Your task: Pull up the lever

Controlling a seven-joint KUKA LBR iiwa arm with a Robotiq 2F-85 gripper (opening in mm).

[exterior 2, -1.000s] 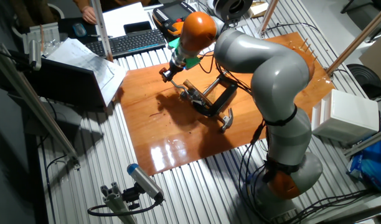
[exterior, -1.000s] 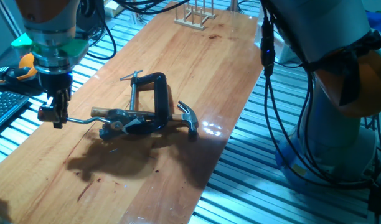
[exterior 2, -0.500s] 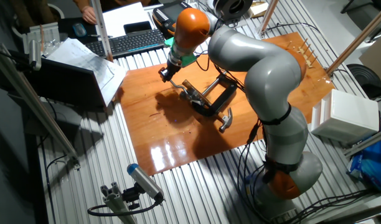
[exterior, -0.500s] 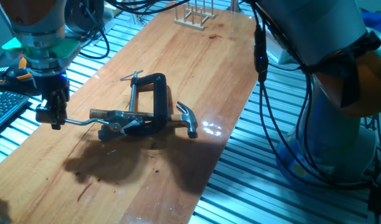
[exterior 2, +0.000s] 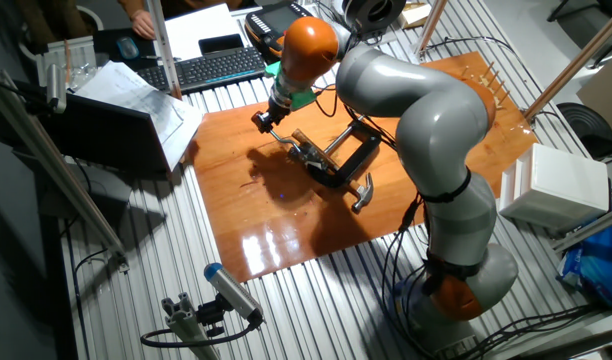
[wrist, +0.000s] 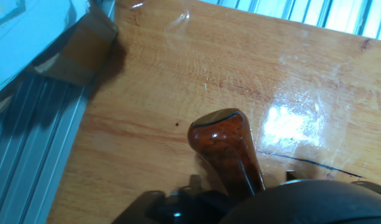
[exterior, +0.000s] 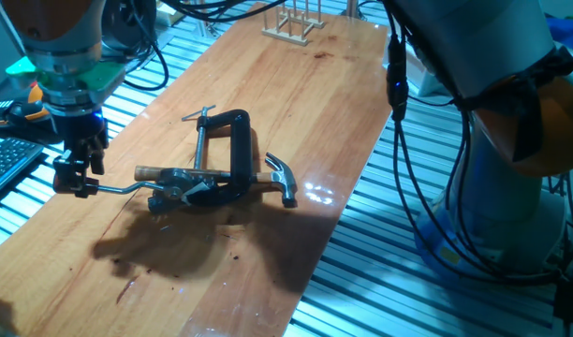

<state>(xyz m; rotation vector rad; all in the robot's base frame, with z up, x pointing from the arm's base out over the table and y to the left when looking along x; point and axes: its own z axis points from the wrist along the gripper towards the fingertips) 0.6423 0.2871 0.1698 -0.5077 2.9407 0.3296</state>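
One gripper [exterior: 78, 181], left of frame, open at the lever [exterior: 127, 185] knob; lever runs rightward to hub under clamp [exterior: 226, 150].

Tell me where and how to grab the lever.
Grip the lever by its rounded black knob at the free end, farthest from the hub, where pulling up gets most leverage. Come from above, fingers either side of the knob; the thin rod stands well above the table, so the fingers have room below. The claw is there now.
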